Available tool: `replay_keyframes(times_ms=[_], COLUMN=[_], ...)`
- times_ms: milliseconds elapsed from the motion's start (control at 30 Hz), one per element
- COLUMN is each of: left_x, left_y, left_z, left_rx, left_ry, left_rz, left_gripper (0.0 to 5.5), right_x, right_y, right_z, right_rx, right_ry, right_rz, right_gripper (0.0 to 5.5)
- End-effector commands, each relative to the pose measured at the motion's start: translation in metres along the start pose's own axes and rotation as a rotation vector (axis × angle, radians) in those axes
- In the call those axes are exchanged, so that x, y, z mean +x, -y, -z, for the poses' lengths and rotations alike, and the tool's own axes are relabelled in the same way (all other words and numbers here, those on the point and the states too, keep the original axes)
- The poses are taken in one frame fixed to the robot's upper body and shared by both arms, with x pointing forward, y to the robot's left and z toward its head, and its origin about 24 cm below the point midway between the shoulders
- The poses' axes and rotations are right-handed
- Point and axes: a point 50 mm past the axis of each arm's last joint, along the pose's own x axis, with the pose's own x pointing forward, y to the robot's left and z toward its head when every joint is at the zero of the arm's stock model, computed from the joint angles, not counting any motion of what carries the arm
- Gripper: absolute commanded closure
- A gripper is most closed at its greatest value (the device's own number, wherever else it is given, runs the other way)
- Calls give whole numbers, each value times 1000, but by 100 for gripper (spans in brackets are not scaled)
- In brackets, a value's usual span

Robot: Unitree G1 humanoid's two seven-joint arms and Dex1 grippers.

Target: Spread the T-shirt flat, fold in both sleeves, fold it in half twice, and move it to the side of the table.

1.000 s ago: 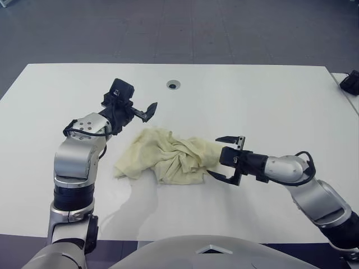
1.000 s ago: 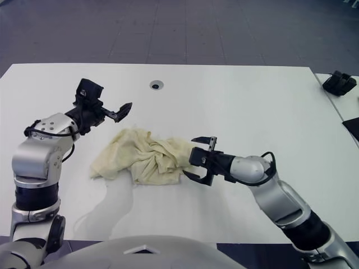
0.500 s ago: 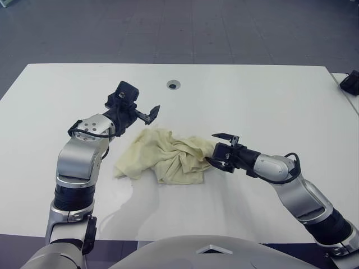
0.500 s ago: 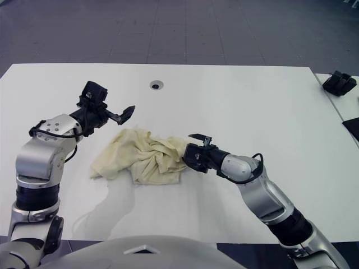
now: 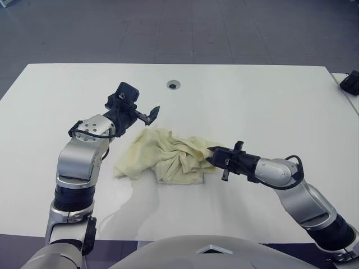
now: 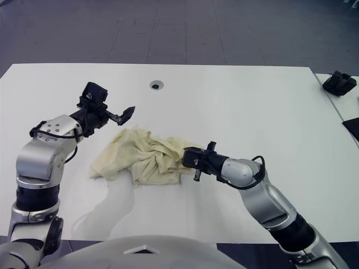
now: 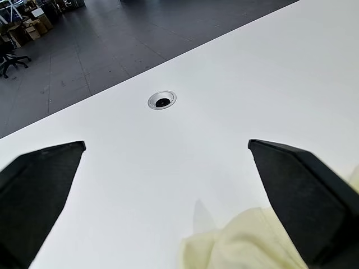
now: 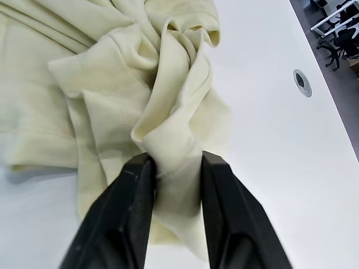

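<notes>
A pale yellow T-shirt (image 5: 162,156) lies crumpled in a heap near the middle of the white table (image 5: 252,101). My right gripper (image 5: 213,157) is at the heap's right edge, shut on a fold of the T-shirt (image 8: 168,162); the wrist view shows cloth pinched between the two black fingers (image 8: 224,218). My left gripper (image 5: 150,114) hovers open just above the heap's far left corner, with nothing between its fingers (image 7: 303,190). A corner of the T-shirt (image 7: 241,241) lies under it.
A round cable grommet (image 5: 173,84) sits in the table beyond the shirt. A black object (image 5: 350,82) rests off the table's far right corner. Bare white tabletop surrounds the heap on all sides.
My right gripper moved left into the shirt's right edge and went from open to shut on a fold. The left gripper shifted slightly right, then held still.
</notes>
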Motion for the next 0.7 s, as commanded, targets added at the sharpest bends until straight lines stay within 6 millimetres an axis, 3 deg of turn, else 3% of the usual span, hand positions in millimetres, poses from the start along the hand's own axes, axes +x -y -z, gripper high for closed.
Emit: replay_keyframes(times_ms=[33,133,233,367,500,600,700], left_x=[-1,0,9,43,78,82,90], left_y=[-4,-7,-17,-33,-25,-20,-19], left_z=[3,4,11,7,-12,-10,-10], left_rx=[21,55,216,384,462,575,638], left_ry=[-17,8,-9,-39,-6,-74,-137], left_rz=[-15,43,248,471,613,780,821], left_gripper=[10,10,10,10,10,10,10], right_x=[-2,-7,-15,-14,-11,-8,-6], right_y=[2,10,27,32,29,29,29], right_z=[4,0,4,8,4,3,3], right_rx=[6,29,24,-4,-4,-11,-15], right_ry=[-23,5,-8,-23,-1,9,7], right_rz=[2,18,75,74,68,56,59], right_gripper=[486,541,549,549,549,549,549])
